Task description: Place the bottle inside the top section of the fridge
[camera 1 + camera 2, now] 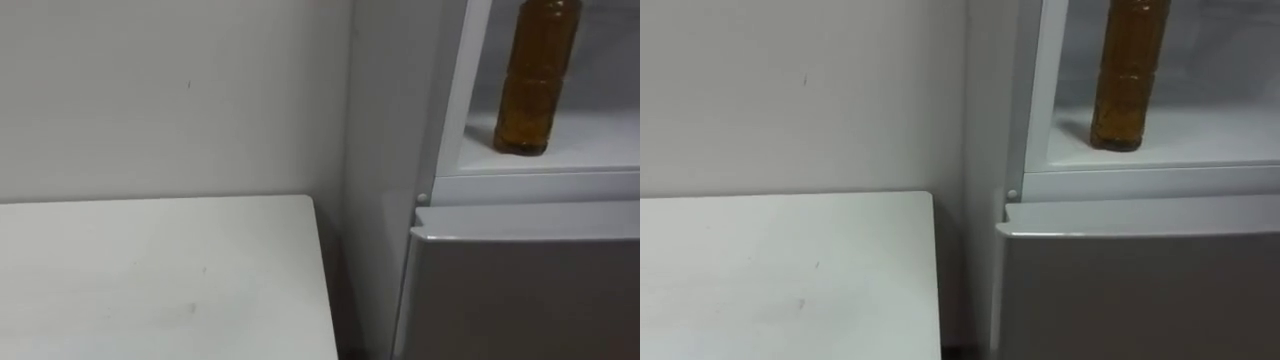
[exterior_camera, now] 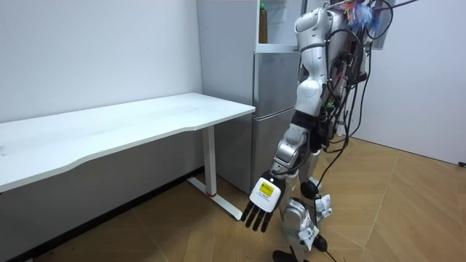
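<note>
Now: bottle (image 1: pixel 535 80) standing in the upper fridge (image 1: pixel 605 60)

Left eye view: 1 amber bottle upright on the white shelf (image 1: pixel 590 135) of the open upper compartment, near its left edge; closed grey lower door (image 1: pixel 520 290) just beneath; white table (image 1: pixel 150 280) to the left, close beside the fridge body, against a pale wall (image 1: pixel 170 90).

Room view: robot stands upright facing the fridge, table on the room view's left; left hand (image 2: pixel 261 205) hangs low beside its leg, fingers straight and pointing down, holding nothing; wooden floor (image 2: pixel 408 196) underfoot.

Right eye view: same bottle on the same shelf; its top is cut off by the upper edge.
</note>
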{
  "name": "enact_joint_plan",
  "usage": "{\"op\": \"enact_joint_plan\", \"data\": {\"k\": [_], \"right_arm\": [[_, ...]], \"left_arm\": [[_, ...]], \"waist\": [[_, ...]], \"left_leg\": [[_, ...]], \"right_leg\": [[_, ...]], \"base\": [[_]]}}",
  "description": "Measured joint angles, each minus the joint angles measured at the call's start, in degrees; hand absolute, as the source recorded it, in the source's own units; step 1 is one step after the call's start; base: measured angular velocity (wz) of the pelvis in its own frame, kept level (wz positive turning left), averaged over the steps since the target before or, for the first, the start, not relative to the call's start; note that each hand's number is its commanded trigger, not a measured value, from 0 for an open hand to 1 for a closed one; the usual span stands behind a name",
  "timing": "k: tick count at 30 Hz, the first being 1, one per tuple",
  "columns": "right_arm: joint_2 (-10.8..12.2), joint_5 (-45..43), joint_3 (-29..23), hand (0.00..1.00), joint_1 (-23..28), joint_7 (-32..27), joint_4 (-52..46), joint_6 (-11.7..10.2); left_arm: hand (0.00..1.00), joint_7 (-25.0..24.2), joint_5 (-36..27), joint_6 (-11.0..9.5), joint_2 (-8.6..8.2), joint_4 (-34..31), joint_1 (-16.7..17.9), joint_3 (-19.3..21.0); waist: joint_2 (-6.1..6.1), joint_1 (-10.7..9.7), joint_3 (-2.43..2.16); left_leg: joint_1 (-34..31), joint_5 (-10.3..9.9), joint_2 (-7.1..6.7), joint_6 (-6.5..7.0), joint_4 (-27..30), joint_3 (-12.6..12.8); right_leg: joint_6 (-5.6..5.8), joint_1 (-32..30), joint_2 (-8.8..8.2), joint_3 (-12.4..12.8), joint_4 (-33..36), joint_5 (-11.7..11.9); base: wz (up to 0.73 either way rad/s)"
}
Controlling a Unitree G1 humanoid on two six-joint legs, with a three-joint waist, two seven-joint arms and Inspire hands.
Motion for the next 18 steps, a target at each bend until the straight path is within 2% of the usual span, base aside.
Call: {"op": "enact_joint_plan", "data": {"k": [1, 4, 18], "right_arm": [[0.99, -1.14, 0.13, 0.00, 0.00, -0.03, -0.66, -0.02], [2.11, -2.30, 0.27, 0.00, 0.00, -0.22, -1.08, -0.17], [3.43, -5.93, 4.88, 0.00, 0.01, -2.37, -2.76, -2.03]], "left_arm": [[0.00, 0.00, -0.02, -0.34, -0.13, 0.71, -0.30, -0.02], [0.00, 0.00, -0.09, -0.74, -0.22, 1.38, -0.27, -0.08], [0.00, -0.03, 0.01, -2.10, -0.26, 2.87, -1.65, -0.17]], "waist": [[0.00, 0.25, 0.00], [-0.14, 0.89, 0.09], [0.03, 1.57, 0.21]], "left_leg": [[0.17, 0.00, 0.01, 0.00, 0.00, 0.26], [0.22, -0.01, 0.03, 0.01, 0.00, 0.48], [-0.13, -0.05, 0.01, 0.05, -0.14, 0.92]], "right_leg": [[0.00, 0.01, 0.00, 0.00, 0.03, 0.00], [0.00, -0.07, 0.00, 0.22, 0.10, 0.00], [0.09, -0.98, -0.15, 0.56, 0.78, -0.11]], "base": [[-0.04], [-0.04], [-0.02]]}}
